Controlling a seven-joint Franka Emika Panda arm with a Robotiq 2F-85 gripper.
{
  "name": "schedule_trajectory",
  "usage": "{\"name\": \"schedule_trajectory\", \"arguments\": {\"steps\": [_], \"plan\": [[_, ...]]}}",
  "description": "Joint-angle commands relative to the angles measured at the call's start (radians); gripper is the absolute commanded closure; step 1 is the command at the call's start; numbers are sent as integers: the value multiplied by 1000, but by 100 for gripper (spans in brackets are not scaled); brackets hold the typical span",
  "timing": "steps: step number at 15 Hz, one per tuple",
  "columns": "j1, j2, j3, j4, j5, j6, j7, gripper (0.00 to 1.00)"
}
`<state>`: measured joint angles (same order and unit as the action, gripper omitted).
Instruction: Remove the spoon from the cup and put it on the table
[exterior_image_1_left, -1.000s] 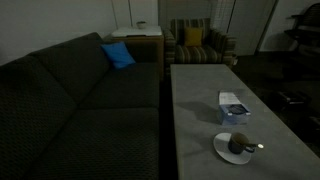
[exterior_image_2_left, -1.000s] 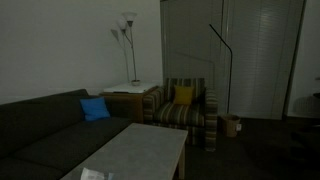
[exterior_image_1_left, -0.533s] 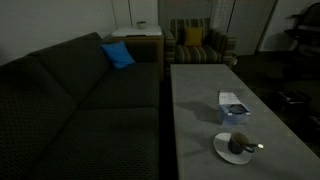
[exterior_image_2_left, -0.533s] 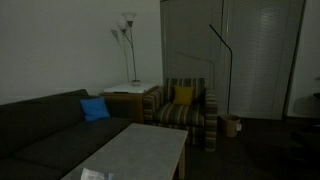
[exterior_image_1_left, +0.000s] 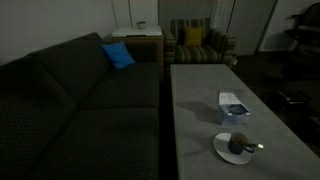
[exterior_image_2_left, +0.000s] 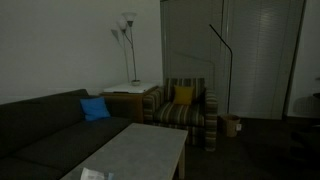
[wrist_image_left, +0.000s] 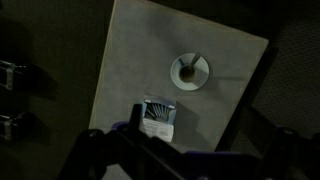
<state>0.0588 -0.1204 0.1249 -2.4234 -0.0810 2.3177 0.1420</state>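
No change from second ago: spoon (exterior_image_1_left: 255, 148) stays in cup (exterior_image_1_left: 238, 143), near right on table (exterior_image_1_left: 200, 95). Jaws: open. You have whole approach ahead.

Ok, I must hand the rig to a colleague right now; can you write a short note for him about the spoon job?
Tool: a dark blur at the bottom of the wrist view, high above the table; it is open.
Things: the cup stands on a white saucer; the spoon is in the cup, handle out over the saucer. A box lies beside them.
Done: nothing yet.
Left: descend, grip the spoon, lift it out, lay it on the table.
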Motion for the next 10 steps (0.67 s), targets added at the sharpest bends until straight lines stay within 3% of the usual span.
{"name": "schedule_trajectory", "arguments": {"steps": [1,8,9,10], "plan": [[5,168,-25,32,40,83,-78,0],[3,435,-24,150,75,127,-149,0],[-6,460,-17,175,89,89,-189,0],[11,398,-29,118,63,118,-131,0]]}}
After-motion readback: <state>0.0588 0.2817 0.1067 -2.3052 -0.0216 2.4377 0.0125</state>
